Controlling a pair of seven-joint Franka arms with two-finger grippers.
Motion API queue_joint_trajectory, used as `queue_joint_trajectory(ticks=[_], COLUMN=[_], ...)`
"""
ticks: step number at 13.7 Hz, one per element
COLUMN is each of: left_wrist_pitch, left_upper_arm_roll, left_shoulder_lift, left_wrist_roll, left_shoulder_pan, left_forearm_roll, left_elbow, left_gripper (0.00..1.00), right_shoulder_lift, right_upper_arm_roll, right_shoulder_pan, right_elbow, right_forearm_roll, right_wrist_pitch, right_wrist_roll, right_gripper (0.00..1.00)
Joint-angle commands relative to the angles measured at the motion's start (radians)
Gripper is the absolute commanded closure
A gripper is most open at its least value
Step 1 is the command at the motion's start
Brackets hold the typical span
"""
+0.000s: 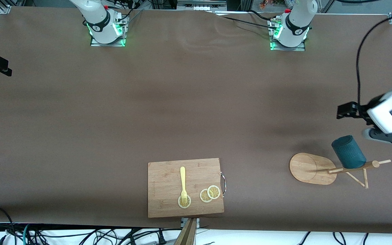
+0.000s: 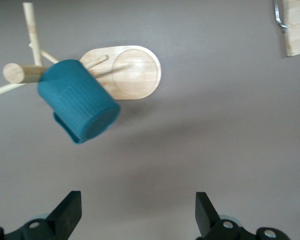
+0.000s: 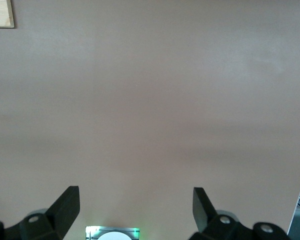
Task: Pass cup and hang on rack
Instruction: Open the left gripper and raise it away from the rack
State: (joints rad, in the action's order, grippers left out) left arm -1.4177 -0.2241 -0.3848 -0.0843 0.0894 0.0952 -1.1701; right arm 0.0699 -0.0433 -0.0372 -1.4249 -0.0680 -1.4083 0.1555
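Nearest the front camera lies a rectangular wooden cutting board (image 1: 185, 187) with a metal handle (image 1: 223, 183) on its edge toward the left arm's end of the desk. On the board rest a pale yellow fork (image 1: 183, 183), its tines on one lemon slice (image 1: 184, 201), and two more overlapping lemon slices (image 1: 210, 193) beside it.

Toward the left arm's end of the desk stands the rack (image 1: 313, 168), a light wooden mug tree on an oval bamboo base, with its central post and thin crossed pegs. The cup (image 1: 348, 151), dark teal with a ribbed outside, hangs on the rack near the top of the post, tilted; in the left wrist view its flat underside faces the camera and its handle sticks out on the cup's lower-left side, away from the rack (image 2: 132, 72).

The left gripper (image 1: 344, 110) is in the air over the brown desk (image 1: 196, 102) near the rack, apart from the cup, its fingers (image 2: 70, 210) spread wide with nothing between them.

The right arm waits at its own end of the desk; the right gripper (image 3: 135, 210) is over bare desk, its fingers (image 3: 67, 202) likewise spread apart and holding nothing. A corner of the cutting board (image 3: 1, 13) shows in the right wrist view.
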Motion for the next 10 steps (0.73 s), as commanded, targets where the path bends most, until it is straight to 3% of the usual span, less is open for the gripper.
queue_joint_trajectory(ticks=[1,2,4,6,10], left_wrist_pitch=[-0.137,-0.221,-0.270,-0.267,-0.271], left_upper_arm_roll=[0.107,0.138,0.141,0.138,0.202], left_shoulder_lift=[0.249,0.332,0.394,0.365,0.383], left_wrist_roll=[-0.009,-0.009,-0.006,0.000,0.001], left_shoulder_pan=[-0.041,-0.080,-0.117,-0.129,-0.131], left_forearm_roll=[-0.113,-0.124,-0.068,0.001,-0.124], left_elbow=[-0.317,-0.447,-0.554,-0.547,-0.530], left_gripper=[0.00,0.00,0.00,0.00,0.00], right_shoulder_lift=[-0.005,-0.005,-0.005,-0.005,-0.005], right_upper_arm_roll=[0.005,0.005,0.005,0.005,0.005], right_shoulder_pan=[-0.007,-0.007,-0.007,-0.007,-0.006], right_elbow=[-0.003,-0.003,-0.003,-0.003,-0.005], right_forearm_roll=[-0.001,-0.001,-0.001,-0.001,0.005], right_wrist_pitch=[-0.006,-0.006,-0.006,-0.006,-0.008], right_wrist_roll=[0.015,0.015,0.015,0.015,0.010], right_gripper=[0.00,0.00,0.00,0.00,0.00])
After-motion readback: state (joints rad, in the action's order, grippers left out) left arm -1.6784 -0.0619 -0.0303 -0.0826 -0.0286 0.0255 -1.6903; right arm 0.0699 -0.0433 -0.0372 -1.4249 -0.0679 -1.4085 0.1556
